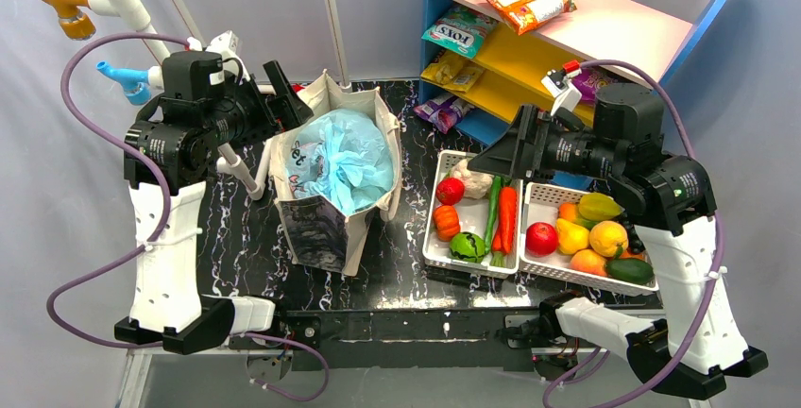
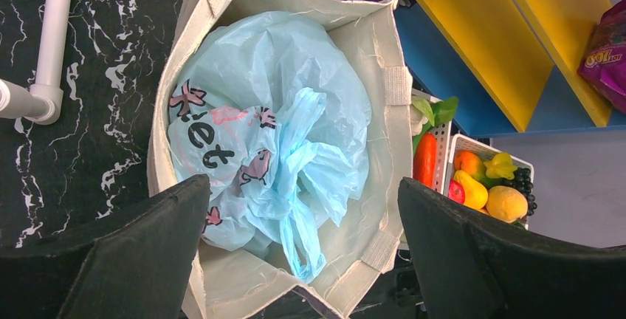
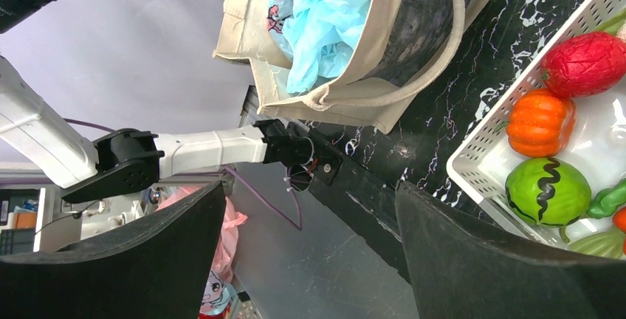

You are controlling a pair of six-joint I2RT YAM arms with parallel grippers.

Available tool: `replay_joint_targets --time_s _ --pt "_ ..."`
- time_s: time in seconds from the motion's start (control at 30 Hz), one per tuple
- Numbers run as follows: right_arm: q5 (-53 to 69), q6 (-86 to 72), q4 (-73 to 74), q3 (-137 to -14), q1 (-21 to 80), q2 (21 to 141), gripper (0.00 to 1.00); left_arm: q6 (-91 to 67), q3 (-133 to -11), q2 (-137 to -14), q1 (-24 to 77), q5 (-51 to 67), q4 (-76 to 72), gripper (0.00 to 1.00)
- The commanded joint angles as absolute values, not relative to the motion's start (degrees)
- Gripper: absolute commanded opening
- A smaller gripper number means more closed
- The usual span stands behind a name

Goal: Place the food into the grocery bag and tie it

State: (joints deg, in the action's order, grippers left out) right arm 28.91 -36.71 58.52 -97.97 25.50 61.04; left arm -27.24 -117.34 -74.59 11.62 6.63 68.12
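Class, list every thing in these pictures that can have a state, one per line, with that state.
canvas tote: upright, mouth open
grocery bag: inside the canvas tote, top gathered, seemingly knotted
left gripper: open, empty, above the canvas tote
right gripper: open, empty
vegetable basket: holds food
fruit basket: holds food

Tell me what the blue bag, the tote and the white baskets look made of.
Grocery bag: thin translucent plastic film, crinkled, slightly glossy. Tote: likely stiff beige canvas, matte, stitched strap. Baskets: probably hard white plastic, perforated walls.
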Motion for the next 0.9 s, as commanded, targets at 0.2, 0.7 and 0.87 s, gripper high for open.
replay_joint_targets --time_s 0.2,0.7,0.87 --pt "29.92 -37.64 57.39 -97.39 25.0 59.94 0.91 -27.92 -116.02 -72.88 11.42 6.77 67.19 1.0" --pt "30.32 -37.99 57.16 -96.94 24.87 60.02 0.91 -27.09 -113.49 -71.09 11.37 7.34 65.03 0.99" --pt "30.71 -37.99 57.07 -96.86 24.74 60.25 0.91 -31.39 -110.6 -69.37 11.42 -0.03 62.98 1.0"
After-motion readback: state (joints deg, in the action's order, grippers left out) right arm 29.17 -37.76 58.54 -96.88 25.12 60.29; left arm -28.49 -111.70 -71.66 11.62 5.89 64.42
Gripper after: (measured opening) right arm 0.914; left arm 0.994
